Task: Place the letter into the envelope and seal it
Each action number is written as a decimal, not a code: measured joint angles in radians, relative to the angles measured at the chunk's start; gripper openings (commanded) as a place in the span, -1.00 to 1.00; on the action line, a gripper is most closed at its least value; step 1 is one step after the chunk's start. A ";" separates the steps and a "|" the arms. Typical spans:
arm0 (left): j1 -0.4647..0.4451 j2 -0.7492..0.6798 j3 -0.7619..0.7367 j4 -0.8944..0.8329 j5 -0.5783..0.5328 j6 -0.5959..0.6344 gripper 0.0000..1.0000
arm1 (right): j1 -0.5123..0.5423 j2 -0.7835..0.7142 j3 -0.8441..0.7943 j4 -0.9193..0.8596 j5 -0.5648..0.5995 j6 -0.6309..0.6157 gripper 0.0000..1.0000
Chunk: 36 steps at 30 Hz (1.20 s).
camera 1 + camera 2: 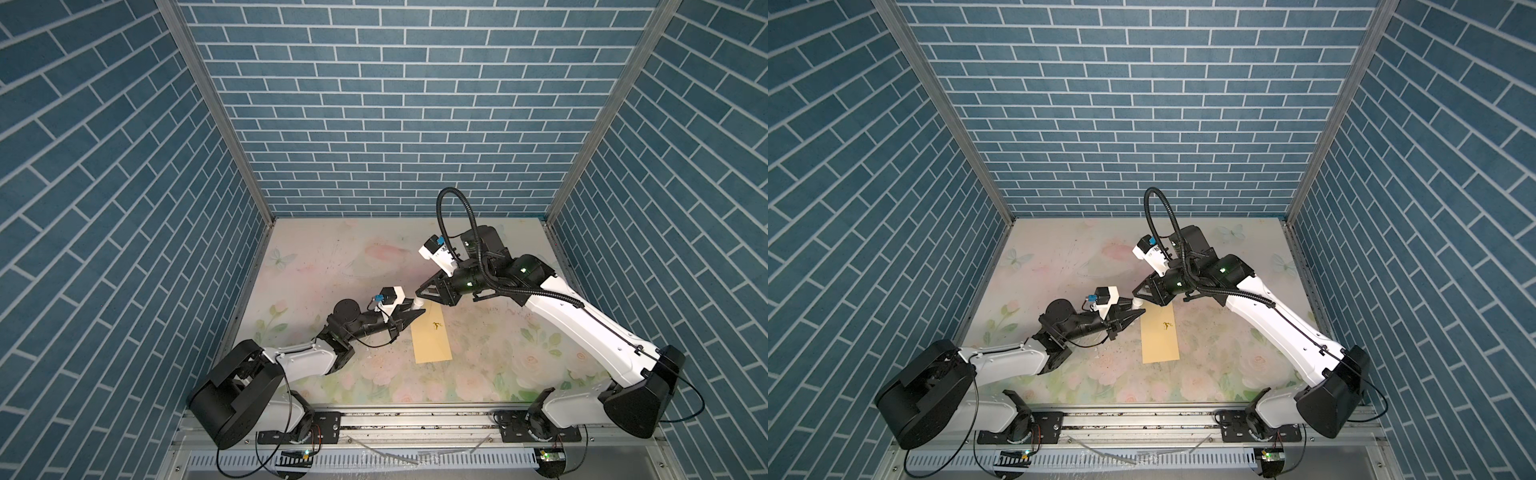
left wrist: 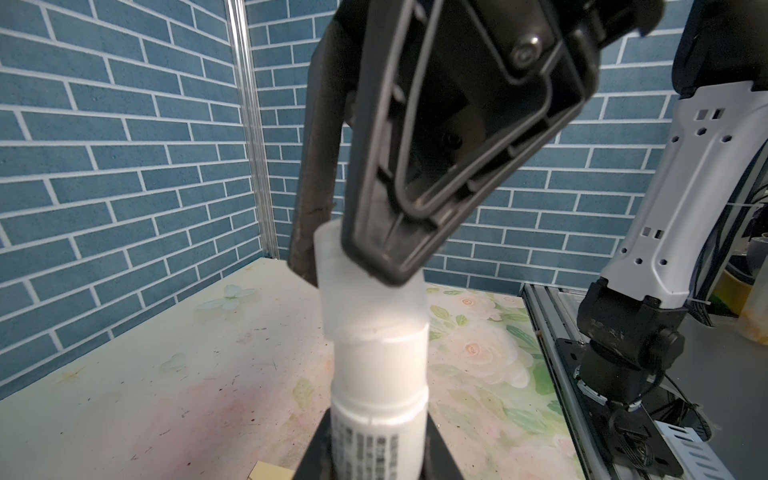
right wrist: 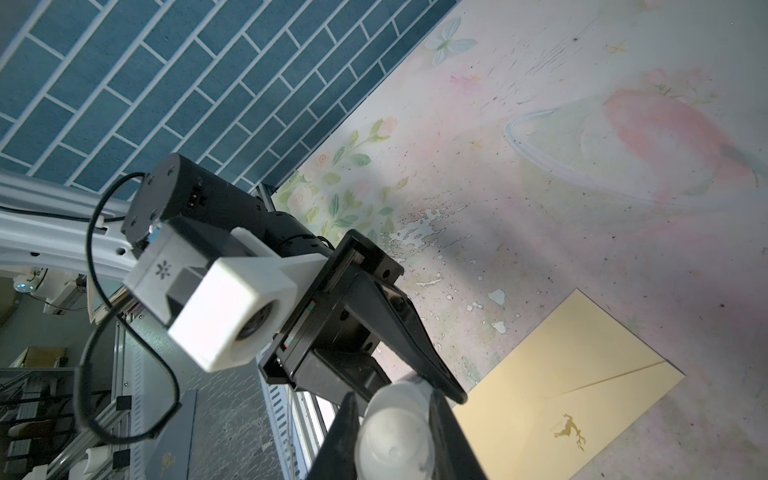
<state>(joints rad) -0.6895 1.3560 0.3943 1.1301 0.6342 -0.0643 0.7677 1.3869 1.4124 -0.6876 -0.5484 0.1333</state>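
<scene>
Floral counter [image 1: 332,270], envelope [image 1: 431,338] flat; left claw [image 2: 376,453] clamped on glue stick tube [image 2: 380,382], right claw [image 3: 395,436] pinching cap [image 2: 370,299].

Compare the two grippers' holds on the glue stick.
The left gripper clamps the glue stick by its white printed body; the right gripper pinches its translucent cap. The left gripper reaches in low from the near left, the right gripper from the far right. Both are shut on the same stick, held near the envelope's far end.
</scene>
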 measured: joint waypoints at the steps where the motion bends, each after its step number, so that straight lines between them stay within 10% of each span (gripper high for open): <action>1: 0.000 0.002 0.000 0.000 0.000 0.000 -1.00 | 0.002 0.000 0.000 0.000 0.004 0.000 -0.46; 36: -0.005 0.021 0.000 0.013 0.013 -0.034 -1.00 | 0.084 -0.060 -0.091 0.076 0.175 -0.005 -0.49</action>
<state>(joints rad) -0.6945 1.3766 0.3943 1.1431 0.6468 -0.0986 0.8516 1.3273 1.3216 -0.6121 -0.3733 0.1287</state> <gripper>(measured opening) 0.276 0.282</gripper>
